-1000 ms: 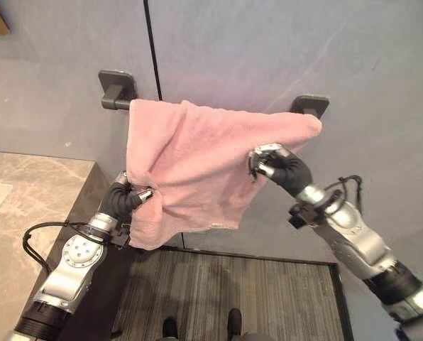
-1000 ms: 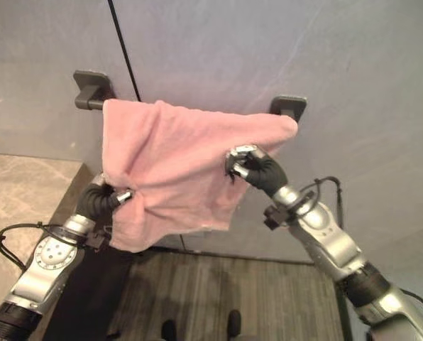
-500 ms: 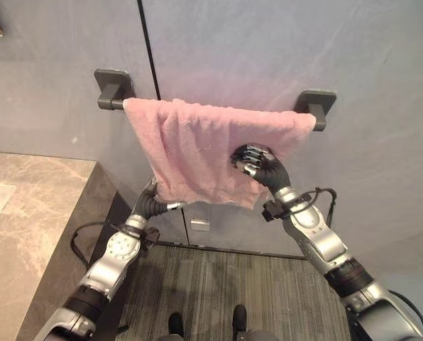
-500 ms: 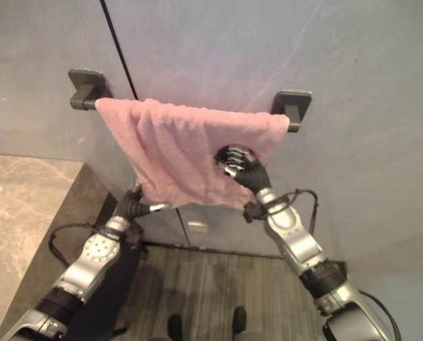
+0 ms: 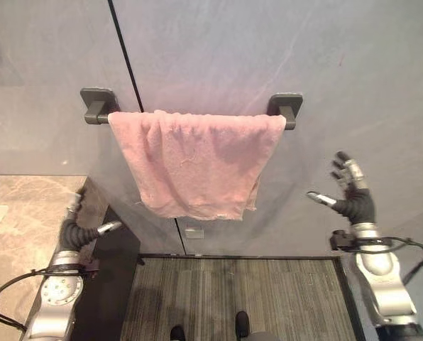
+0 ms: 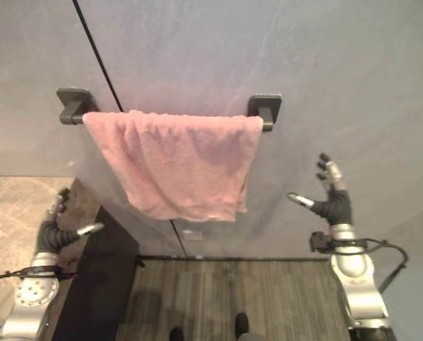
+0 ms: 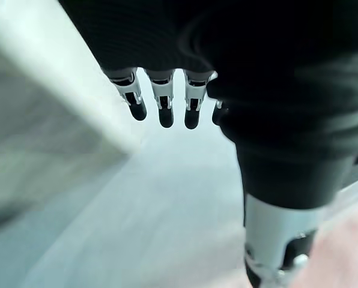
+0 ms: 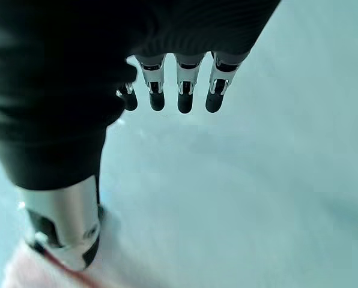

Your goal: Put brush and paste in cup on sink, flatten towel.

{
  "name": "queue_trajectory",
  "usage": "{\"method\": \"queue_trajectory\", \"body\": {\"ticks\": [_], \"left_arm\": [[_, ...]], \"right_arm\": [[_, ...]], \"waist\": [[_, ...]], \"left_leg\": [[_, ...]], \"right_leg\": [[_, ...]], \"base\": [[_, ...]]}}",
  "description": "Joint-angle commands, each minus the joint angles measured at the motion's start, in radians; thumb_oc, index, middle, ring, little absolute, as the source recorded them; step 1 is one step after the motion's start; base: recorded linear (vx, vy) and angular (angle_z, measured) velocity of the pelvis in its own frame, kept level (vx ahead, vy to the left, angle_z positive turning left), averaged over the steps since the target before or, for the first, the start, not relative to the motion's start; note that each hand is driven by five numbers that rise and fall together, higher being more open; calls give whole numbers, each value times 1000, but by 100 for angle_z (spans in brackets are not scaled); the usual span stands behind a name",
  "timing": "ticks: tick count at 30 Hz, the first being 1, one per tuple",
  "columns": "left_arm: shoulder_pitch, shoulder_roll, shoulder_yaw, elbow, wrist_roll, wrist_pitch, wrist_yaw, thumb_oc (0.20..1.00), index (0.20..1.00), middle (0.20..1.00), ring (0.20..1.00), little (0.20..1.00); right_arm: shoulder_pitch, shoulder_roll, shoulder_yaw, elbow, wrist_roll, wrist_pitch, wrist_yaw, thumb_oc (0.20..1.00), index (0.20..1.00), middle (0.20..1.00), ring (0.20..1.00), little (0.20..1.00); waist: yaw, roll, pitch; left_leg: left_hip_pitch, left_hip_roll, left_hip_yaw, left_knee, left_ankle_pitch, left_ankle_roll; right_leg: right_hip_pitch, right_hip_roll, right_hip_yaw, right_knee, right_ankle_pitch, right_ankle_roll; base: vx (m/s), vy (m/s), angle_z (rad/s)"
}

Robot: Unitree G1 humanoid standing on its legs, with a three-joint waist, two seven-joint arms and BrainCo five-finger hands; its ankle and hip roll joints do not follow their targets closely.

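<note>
Left eye view: towel point(image 5: 197, 162) is seen hung spread over rail point(image 5: 190, 116), approx. flat, so that step is judged done; left hand point(image 5: 75, 231) & right hand point(image 5: 350, 195) are held clear, fingers spread, nothing gripped.

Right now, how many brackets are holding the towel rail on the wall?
2. One bracket sits at the rail's left end, the other bracket at its right end, with the pink towel hanging between them.
</note>
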Motion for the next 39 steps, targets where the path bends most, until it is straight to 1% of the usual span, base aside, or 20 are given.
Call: {"method": "queue_trajectory", "body": {"ticks": [1,2,4,6,7,8,10,12,13,16,17,18,20,21,22,23,26,28,34,39], "left_arm": [[-41,121,58,-90,174,-88,104,1000,1000,1000,1000,1000],[-59,155,69,-137,234,-92,114,1000,1000,1000,1000,1000],[-98,189,57,-195,276,-103,118,1000,1000,1000,1000,1000],[-165,256,31,-240,320,-104,130,1000,1000,1000,1000,1000],[-224,302,-3,-260,342,-103,124,1000,1000,1000,1000,1000],[-229,302,-2,-256,344,-102,126,1000,1000,1000,1000,1000],[-298,365,-52,-260,362,-110,108,1000,1000,1000,1000,1000],[-353,393,-97,-250,368,-108,94,1000,1000,1000,1000,1000],[-376,416,-130,-252,365,-108,75,1000,1000,1000,1000,1000],[-455,449,-210,-222,349,-109,30,1000,1000,1000,1000,1000],[-505,473,-271,-197,353,-97,-2,1000,1000,1000,1000,1000],[-505,473,-271,-197,353,-97,-2,1000,1000,1000,1000,1000],[-546,491,-311,-177,359,-95,-17,1000,1000,1000,1000,1000],[-580,506,-353,-149,357,-87,-37,1000,1000,1000,1000,1000],[-585,506,-357,-146,357,-87,-36,1000,1000,1000,1000,1000],[-641,522,-417,-109,350,-78,-61,1000,1000,1000,1000,1000],[-711,522,-489,-44,320,-66,-78,1000,1000,1000,1000,1000],[-805,509,-573,37,314,-52,-70,1000,1000,1000,1000,1000],[-919,500,-672,105,327,-31,-66,1000,1000,1000,1000,1000],[-943,521,-694,106,339,-19,-85,1000,1000,1000,1000,1000]], "right_arm": [[-96,-62,-14,-95,-206,-97,-78,1000,1000,1000,1000,1000],[-136,-106,4,-129,-259,-92,-62,1000,1000,1000,1000,1000],[-215,-149,54,-155,-276,-93,-54,1000,1000,1000,1000,1000],[-340,-211,152,-152,-326,-73,-38,1000,1000,1000,1000,1000],[-441,-237,237,-139,-336,-70,-28,1000,1000,1000,1000,1000],[-453,-237,244,-131,-337,-70,-30,1000,1000,1000,1000,1000],[-582,-267,361,-100,-348,-54,15,1000,1000,1000,1000,1000],[-678,-266,444,-49,-370,-33,34,1000,1000,1000,1000,1000],[-728,-275,499,-38,-379,-24,68,1000,1000,1000,1000,1000],[-855,-246,600,50,-404,6,95,1000,1000,1000,1000,1000],[-900,-219,645,106,-431,28,103,1000,1000,1000,1000,1000],[-900,-219,645,106,-431,28,103,1000,1000,1000,1000,1000],[-927,-208,665,138,-439,32,105,1000,1000,1000,1000,1000],[-954,-199,694,174,-444,40,111,1000,1000,1000,1000,1000],[-956,-199,694,177,-444,39,110,1000,1000,1000,1000,1000],[-991,-182,724,221,-451,52,120,1000,1000,1000,1000,1000],[-1037,-157,771,293,-449,65,130,1000,1000,1000,1000,1000],[-1104,-132,839,383,-453,79,136,1000,1000,1000,1000,1000],[-1206,-97,937,474,-494,80,153,1000,1000,1000,1000,1000],[-1277,-112,1030,466,-563,77,236,1000,1000,1000,1000,1000]], "waist": [[-16,-54,-92],[-16,-56,-94],[-16,-57,-99],[-12,-60,-103],[-8,-61,-100],[-10,-60,-97],[-7,-61,-93],[-4,-61,-84],[0,-64,-83],[0,-63,-68],[0,-61,-57],[0,-61,-57],[2,-61,-51],[3,-59,-43],[4,-60,-43],[5,-57,-29],[9,-52,-14],[10,-48,-1],[17,-45,11],[17,-48,12]], "left_leg": [[32,30,1,8,-23,-27],[33,30,3,8,-24,-28],[31,29,7,8,-24,-29],[35,26,8,8,-33,-28],[28,24,11,8,-24,-28],[27,24,12,8,-24,-27],[24,21,15,8,-24,-27],[21,18,18,8,-23,-27],[18,17,18,8,-22,-27],[4,12,18,8,-19,-26],[-9,11,16,8,-15,-26],[-9,11,16,8,-15,-26],[-18,10,14,8,-12,-26],[-27,7,12,8,-9,-26],[-28,7,12,8,-9,-26],[-44,4,7,8,-3,-26],[-68,2,2,8,5,-26],[-89,1,-2,8,14,-28],[-109,1,-7,8,21,-31],[-113,1,-9,8,19,-33]], "right_leg": [[42,-148,57,5,-12,147],[41,-148,60,5,-11,148],[33,-149,66,5,-8,151],[35,-150,71,5,-11,155],[25,-151,75,5,-1,154],[24,-151,76,5,0,154],[18,-152,80,5,5,156],[10,-154,85,5,10,157],[7,-154,86,5,11,157],[-9,-158,90,5,20,160],[-19,-160,88,5,25,161],[-19,-160,88,5,25,161],[-27,-162,86,5,28,162],[-35,-163,86,5,32,163],[-35,-163,86,5,32,163],[-49,-164,85,5,40,162],[-70,-168,82,5,49,163],[-89,-171,81,5,57,164],[-105,-172,76,5,64,164],[-109,-173,76,5,62,163]], "base": [[9,11,-9],[-2,14,-15],[-11,16,-13],[-2,23,-7],[-17,16,-8],[-40,10,-9],[-12,20,-8],[-16,24,-6],[-20,26,-4],[-36,23,-4],[-42,14,1],[-40,16,1],[-16,9,0],[0,0,0],[-59,22,1],[-48,18,0],[-31,18,2],[-32,21,5],[9,5,5],[16,4,-1]]}}
